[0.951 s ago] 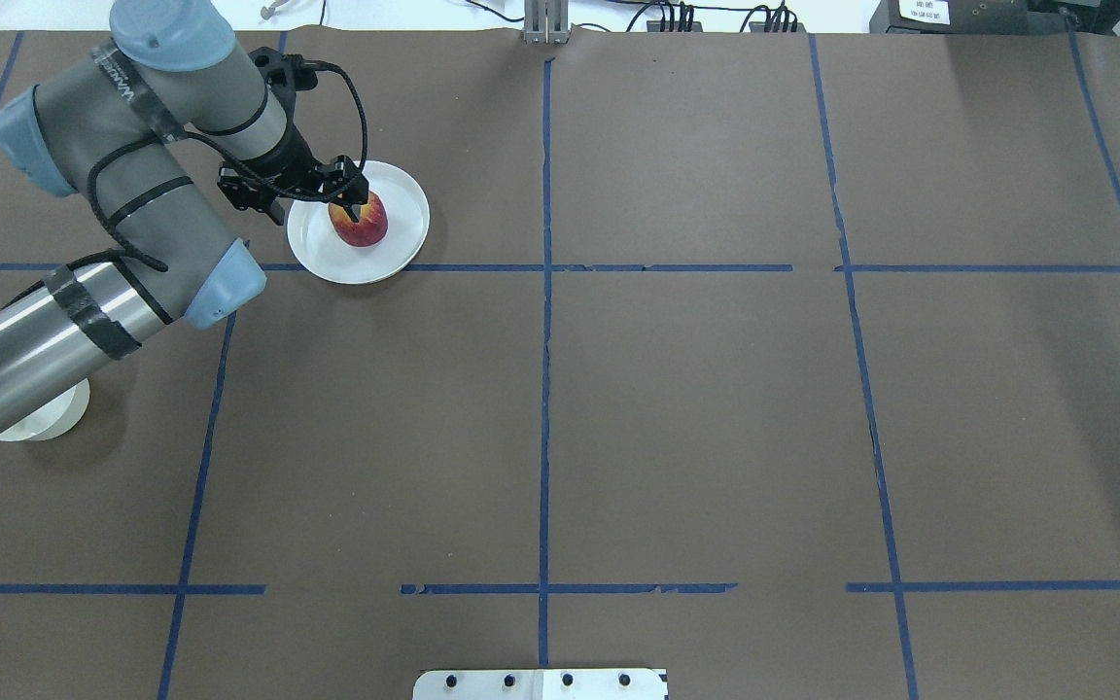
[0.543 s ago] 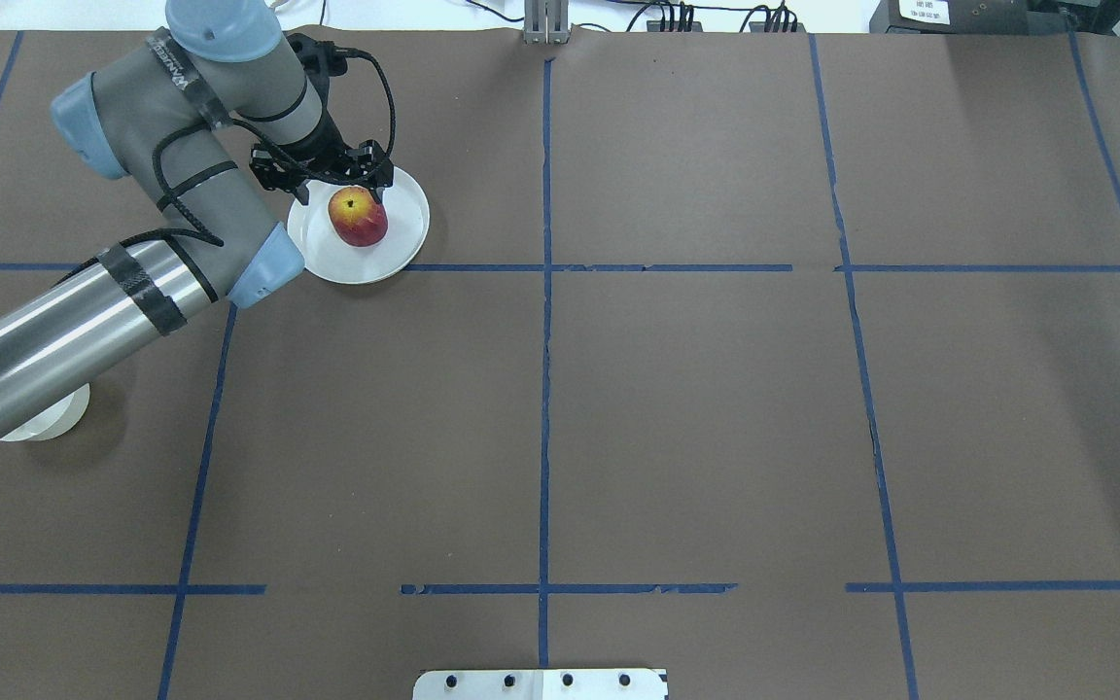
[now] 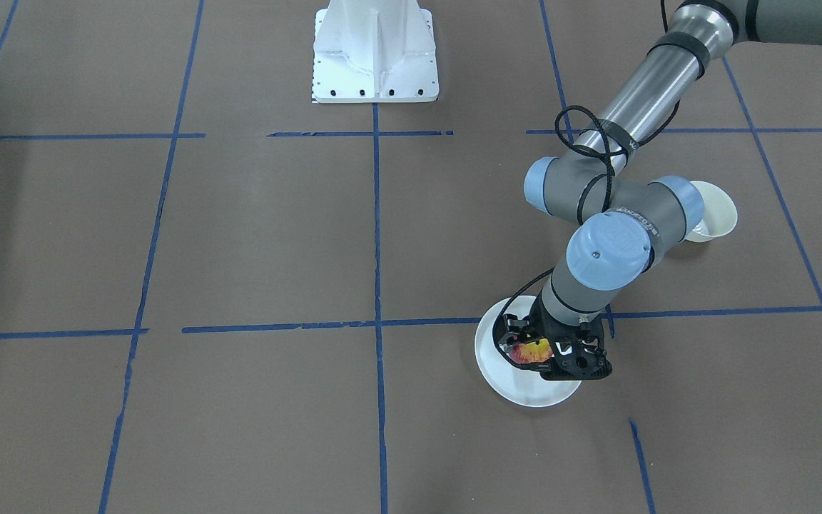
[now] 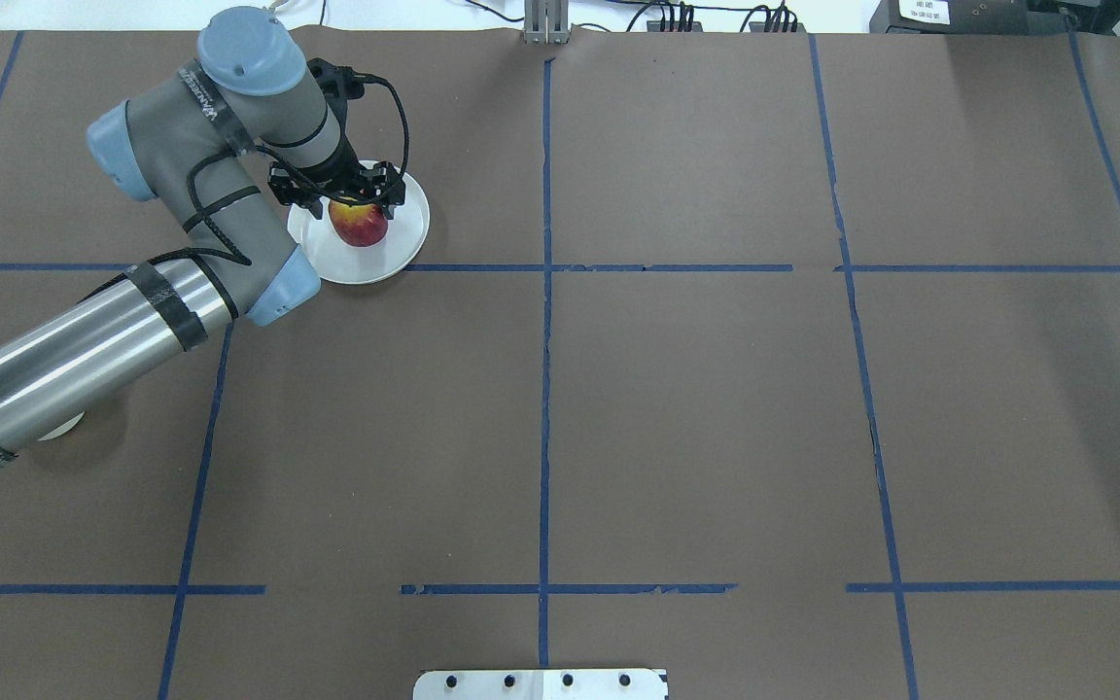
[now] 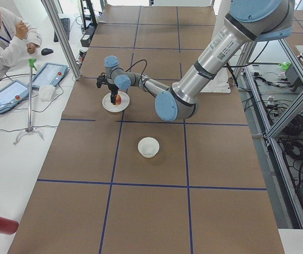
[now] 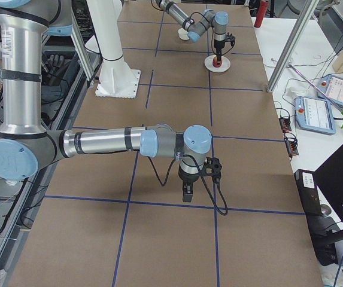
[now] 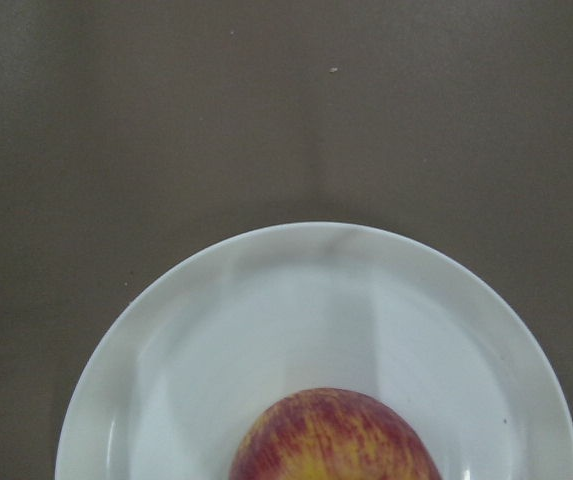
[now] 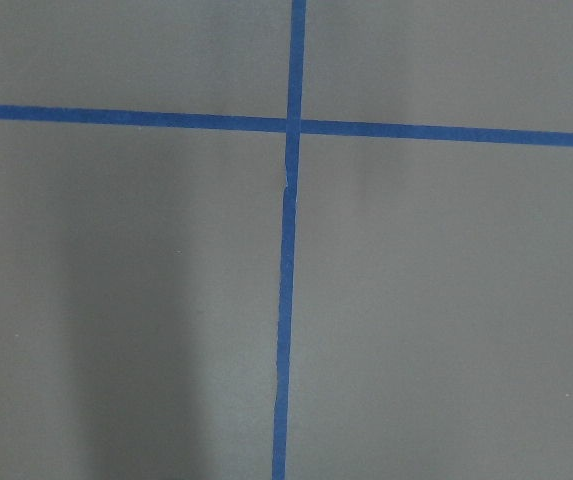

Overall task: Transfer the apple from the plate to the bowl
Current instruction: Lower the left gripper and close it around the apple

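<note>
Small red-and-yellow apple (image 4: 359, 226) sits on the flat round white plate (image 4: 404, 245), right between the left arm's black fingers (image 4: 387, 192), which are spread wide and gripping nothing. The deep cream-white bowl (image 5: 148, 147) stands well apart on the brown counter (image 4: 716, 408). Right arm's fingers (image 6: 186, 192): can't tell.

The table (image 4: 696, 408) has a brown cover, divided by blue tape lines (image 4: 545, 340). In the overhead view a white plate (image 4: 409, 231) lies on it at upper left. In the front-facing view a small bowl (image 3: 719, 210) stands at right and the white base mount (image 3: 375, 78) at top centre.
</note>
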Motion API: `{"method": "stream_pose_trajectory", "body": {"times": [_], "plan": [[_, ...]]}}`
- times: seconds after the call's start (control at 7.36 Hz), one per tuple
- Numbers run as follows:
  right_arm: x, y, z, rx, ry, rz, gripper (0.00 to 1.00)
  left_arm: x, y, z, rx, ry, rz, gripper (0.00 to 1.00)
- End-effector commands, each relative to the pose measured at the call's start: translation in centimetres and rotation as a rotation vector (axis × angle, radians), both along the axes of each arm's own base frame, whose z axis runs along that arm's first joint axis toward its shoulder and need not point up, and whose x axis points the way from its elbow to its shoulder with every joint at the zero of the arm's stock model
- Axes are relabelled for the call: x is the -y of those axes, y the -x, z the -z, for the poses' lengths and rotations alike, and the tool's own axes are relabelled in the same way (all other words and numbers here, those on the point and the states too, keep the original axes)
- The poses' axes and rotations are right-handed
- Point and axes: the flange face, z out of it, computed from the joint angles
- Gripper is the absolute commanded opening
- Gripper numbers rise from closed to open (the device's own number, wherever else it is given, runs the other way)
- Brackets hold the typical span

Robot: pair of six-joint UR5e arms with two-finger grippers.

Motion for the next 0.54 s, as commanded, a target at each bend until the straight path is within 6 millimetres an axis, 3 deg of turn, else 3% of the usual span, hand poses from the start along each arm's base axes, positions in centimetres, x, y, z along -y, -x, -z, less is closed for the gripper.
{"method": "stream_pose_trajectory", "body": {"times": [0.0, 0.14, 0.27, 0.41], "plan": [[0.0, 0.0, 0.0, 0.0, 0.0, -0.001, 1.0, 0.0, -0.57, -0.89, 0.008, -0.001, -0.005, 0.85], [0.0, 0.0, 0.0, 0.0, 0.0, -0.001, 1.0, 0.04, -0.6, -1.13, 0.011, 0.002, -0.006, 0.6], [0.0, 0.0, 0.0, 0.0, 0.0, 0.001, 1.0, 0.04, -0.6, -1.13, 0.012, -0.002, -0.009, 0.13], [0.0, 0.0, 0.0, 0.0, 0.0, -0.001, 1.0, 0.02, -0.59, -1.08, 0.012, -0.002, -0.009, 0.0]]}}
